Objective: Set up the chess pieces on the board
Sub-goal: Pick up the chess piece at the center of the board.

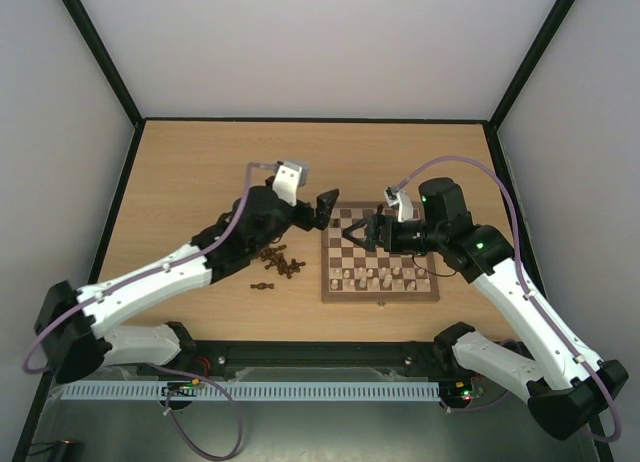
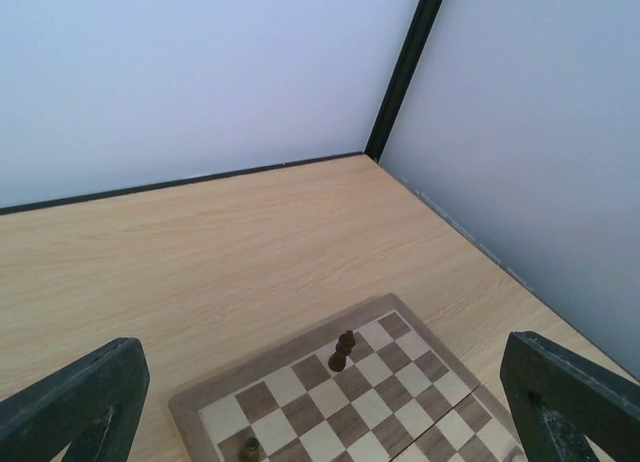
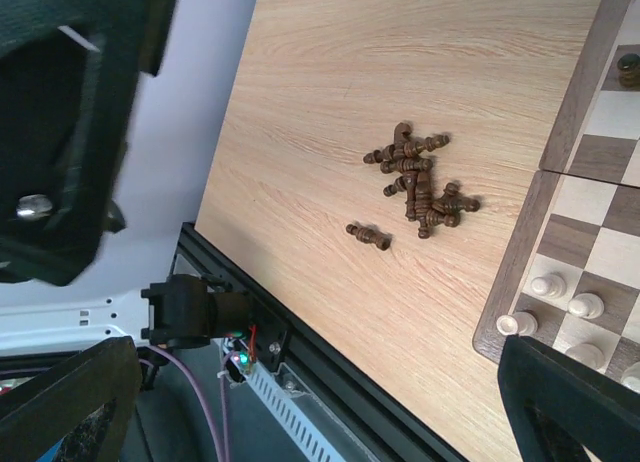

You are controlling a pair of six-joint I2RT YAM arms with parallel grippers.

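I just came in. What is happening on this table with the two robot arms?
Two arms are setting up chess. The pale pieces stand in the near rows of the board. Most dark pieces lie heaped on the table to its left; a few stand on the far squares. The left hand and the right hand hover open near the board's far-left corner, holding nothing.

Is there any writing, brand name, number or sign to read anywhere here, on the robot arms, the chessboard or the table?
No text can be read in any view.
board: plain checkered squares and a plain frame, no letters or numbers.
left arm and right arm: white shells with no legible label or logo.
table: bare wood grain, no markings.
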